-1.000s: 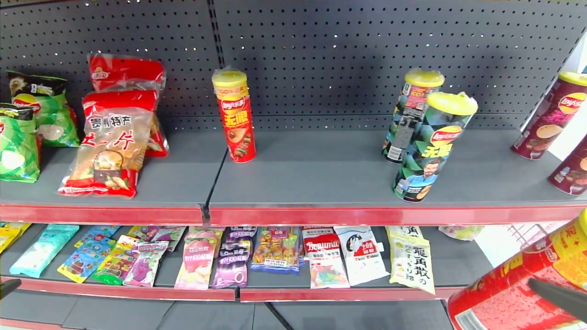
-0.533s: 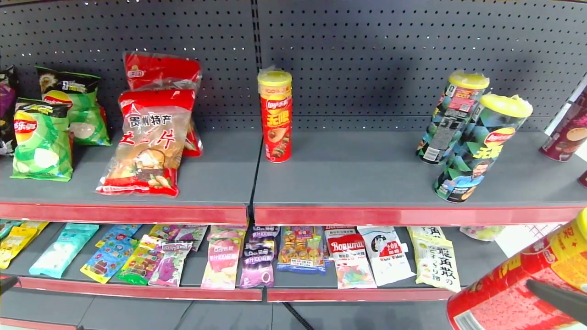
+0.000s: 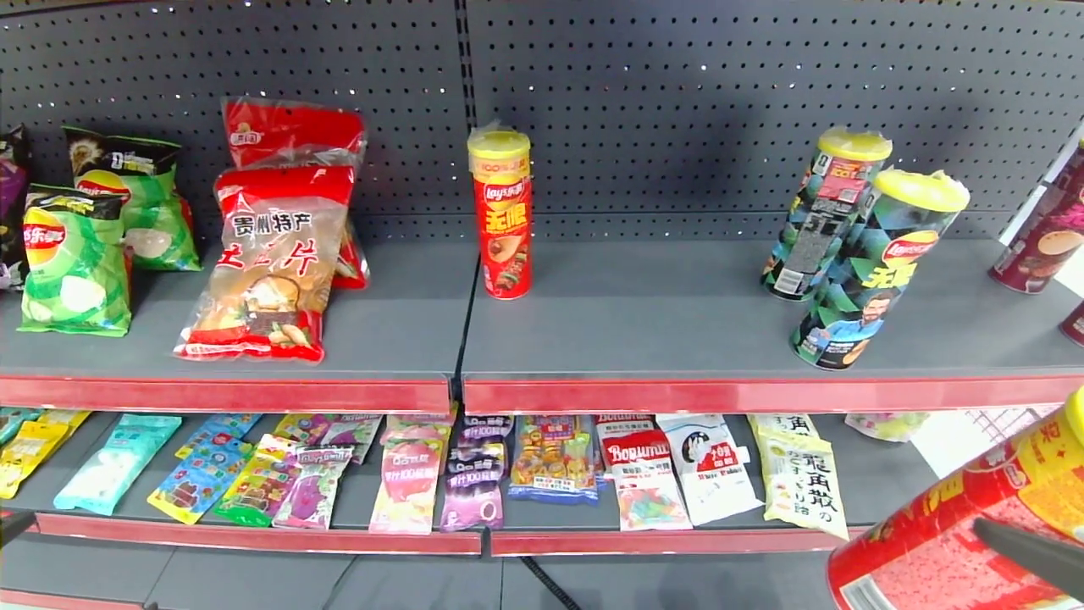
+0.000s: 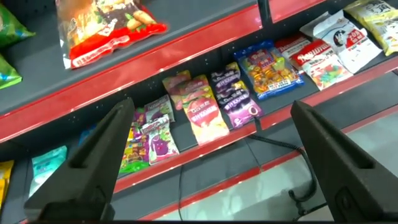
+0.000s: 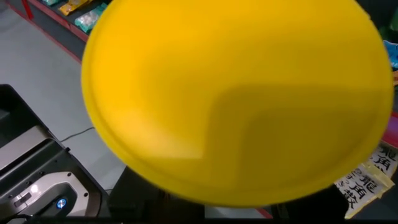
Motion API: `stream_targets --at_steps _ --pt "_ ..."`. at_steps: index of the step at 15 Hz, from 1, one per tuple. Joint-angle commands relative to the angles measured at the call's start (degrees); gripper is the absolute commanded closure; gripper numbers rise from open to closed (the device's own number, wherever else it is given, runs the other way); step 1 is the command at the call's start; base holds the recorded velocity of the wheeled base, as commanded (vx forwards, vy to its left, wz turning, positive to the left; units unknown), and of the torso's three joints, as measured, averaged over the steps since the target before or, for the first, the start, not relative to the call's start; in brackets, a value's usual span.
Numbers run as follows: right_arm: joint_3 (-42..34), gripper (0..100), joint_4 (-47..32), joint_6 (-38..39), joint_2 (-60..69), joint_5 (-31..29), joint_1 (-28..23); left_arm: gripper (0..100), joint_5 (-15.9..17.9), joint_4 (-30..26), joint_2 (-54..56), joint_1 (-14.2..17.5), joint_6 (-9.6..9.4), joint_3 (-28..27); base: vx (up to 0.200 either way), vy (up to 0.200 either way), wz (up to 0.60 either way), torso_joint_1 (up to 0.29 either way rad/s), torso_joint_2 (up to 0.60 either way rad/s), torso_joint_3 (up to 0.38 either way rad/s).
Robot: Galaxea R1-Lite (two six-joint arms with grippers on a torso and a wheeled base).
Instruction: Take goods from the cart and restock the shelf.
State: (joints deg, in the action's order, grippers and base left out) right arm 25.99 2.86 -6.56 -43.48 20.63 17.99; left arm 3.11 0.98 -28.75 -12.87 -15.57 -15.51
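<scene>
head cam faces the shelf [image 3: 644,330] head-on, tilted slightly down, mid range. left wrist cam looks down at the lower tier's candy packs [image 4: 208,115], shared with head cam. right wrist cam sits right against the can [image 3: 931,542] lid [image 5: 236,93].

The left gripper [image 4: 211,109] has two matte, charcoal-black fingers [image 4: 93,162]. Each is a broad, flat-sided wedge with hard edges, narrowing to a blunt, squared tip. From across the room, the right gripper's finger [image 3: 1026,549] looks like the same dark, smooth material, a long blade tapering to a slim end with a faint sheen along its upper edge.
</scene>
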Motion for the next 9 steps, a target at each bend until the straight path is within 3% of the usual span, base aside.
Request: stream_targets --at_steps 1,6,9 --pt "-0.24 100 0.04 -0.03 -0.2 0.03 0.02 0 -0.03 -0.01 -0.08 -0.05 0.01 -0.14 0.0 0.0 0.0 0.0 0.0 0.0" --pt "-0.68 100 0.04 0.05 -0.11 0.12 0.02 0 0.06 -0.01 -0.17 -0.05 0.01 -0.14 0.0 0.2 0.0 0.002 0.0 0.002" --pt "-0.68 100 0.04 0.05 -0.11 0.12 0.02 0 -0.03 -0.01 -0.08 -0.05 0.01 -0.14 0.0 0.0 0.0 0.0 0.0 0.0"
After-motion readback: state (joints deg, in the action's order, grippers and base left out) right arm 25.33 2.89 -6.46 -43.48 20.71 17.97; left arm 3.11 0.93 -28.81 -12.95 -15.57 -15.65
